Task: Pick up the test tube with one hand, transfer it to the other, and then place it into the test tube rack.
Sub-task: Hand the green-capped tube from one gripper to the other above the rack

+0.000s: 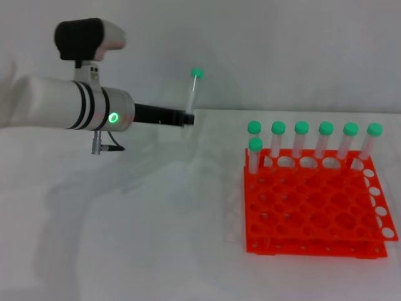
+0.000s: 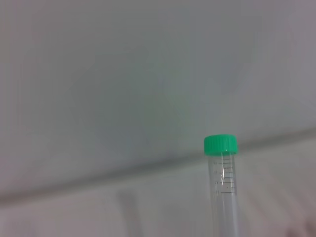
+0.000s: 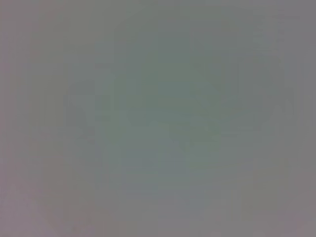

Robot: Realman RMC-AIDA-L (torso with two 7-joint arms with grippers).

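Head view: left end effector (image 1: 188, 118) sits on the white arm with the green light, reaching in from 9 o'clock and pinching the test tube (image 1: 195, 94) near its lower end. The tube is lifted clear of the desk (image 1: 156, 238), long axis nearly upright with a slight tilt, green cap on top at 12 o'clock from the end effector. The test tube rack (image 1: 316, 213), orange-red, stands on the desk toward 4 o'clock from the held tube, well apart from it. Count: seven green-capped tubes in the rack (image 1: 302, 139), six along the far row plus one just in front at the left corner; one tube in the grip, so eight tubes in all, one rack. Right arm not in this view, so the left is the only arm near the tube; the handover should need the right to come in. Left wrist view: one tube, upright, green cap uppermost, printed scale marks below the cap, plain pale background; own fingers not shown. Right wrist view: blank grey, nothing to make out, right end effector state unseen.
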